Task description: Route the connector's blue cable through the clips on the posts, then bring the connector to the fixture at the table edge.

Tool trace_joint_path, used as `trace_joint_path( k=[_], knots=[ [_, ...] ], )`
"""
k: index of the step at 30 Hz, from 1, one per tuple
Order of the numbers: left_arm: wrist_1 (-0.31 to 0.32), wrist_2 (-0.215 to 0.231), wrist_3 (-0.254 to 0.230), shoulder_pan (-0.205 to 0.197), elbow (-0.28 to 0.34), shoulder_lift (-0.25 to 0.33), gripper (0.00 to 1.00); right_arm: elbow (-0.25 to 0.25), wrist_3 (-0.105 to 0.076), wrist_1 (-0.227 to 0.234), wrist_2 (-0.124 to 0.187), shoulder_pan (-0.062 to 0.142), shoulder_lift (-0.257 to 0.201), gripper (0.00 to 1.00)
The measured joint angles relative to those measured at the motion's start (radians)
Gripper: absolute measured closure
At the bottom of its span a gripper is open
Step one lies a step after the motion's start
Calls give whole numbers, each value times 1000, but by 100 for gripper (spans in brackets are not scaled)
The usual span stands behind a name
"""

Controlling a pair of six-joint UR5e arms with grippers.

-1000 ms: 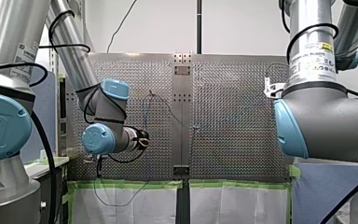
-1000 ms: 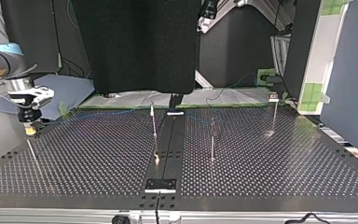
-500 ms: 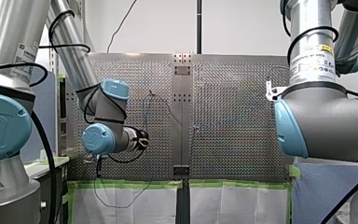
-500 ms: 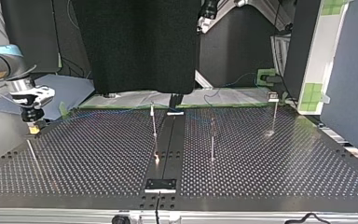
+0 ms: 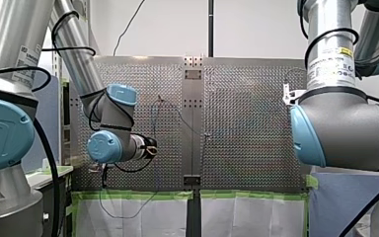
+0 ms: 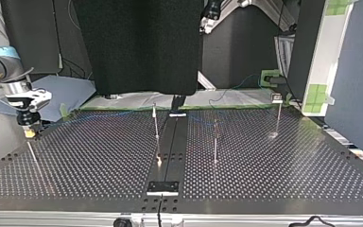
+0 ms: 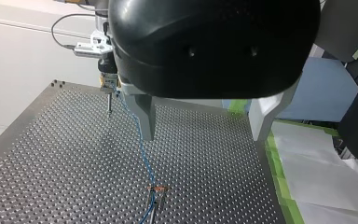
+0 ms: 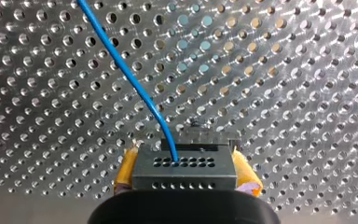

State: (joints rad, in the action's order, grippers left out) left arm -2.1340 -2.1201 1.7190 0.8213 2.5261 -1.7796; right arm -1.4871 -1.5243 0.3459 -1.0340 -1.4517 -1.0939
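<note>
In the right wrist view a grey connector (image 8: 184, 164) sits between yellow pads (image 8: 127, 171), with my right gripper (image 8: 185, 176) shut on it. Its blue cable (image 8: 126, 70) runs away over the perforated plate. The top view shows my right gripper (image 6: 28, 131) low over the plate's left corner, just above a thin post (image 6: 32, 156). My left gripper (image 7: 205, 125) hangs open and empty above the blue cable (image 7: 139, 137), which runs from my right gripper (image 7: 106, 80) to a clip on a post (image 7: 157, 188). Three posts (image 6: 156, 124) (image 6: 215, 142) (image 6: 278, 113) stand mid-table.
A black and white fixture (image 6: 163, 187) sits on the centre rail at the top view's near edge. A large dark shape (image 6: 142, 47) hides the back middle there. Green tape and white sheet (image 7: 317, 168) border the plate beside my left gripper.
My right gripper, still holding the connector, has shifted slightly toward the top view's left edge. My left arm has not moved.
</note>
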Motion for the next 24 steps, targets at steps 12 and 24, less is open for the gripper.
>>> trace_joint_path(
  k=[12, 24],
  knots=[
    [-3, 0, 1, 0, 0, 0, 1, 7, -13, 7, -8, 3, 1, 100],
    [-3, -3, 2, -1, 0, 0, 1, 15, -26, 26, -20, -5, 3, 100]
  ],
)
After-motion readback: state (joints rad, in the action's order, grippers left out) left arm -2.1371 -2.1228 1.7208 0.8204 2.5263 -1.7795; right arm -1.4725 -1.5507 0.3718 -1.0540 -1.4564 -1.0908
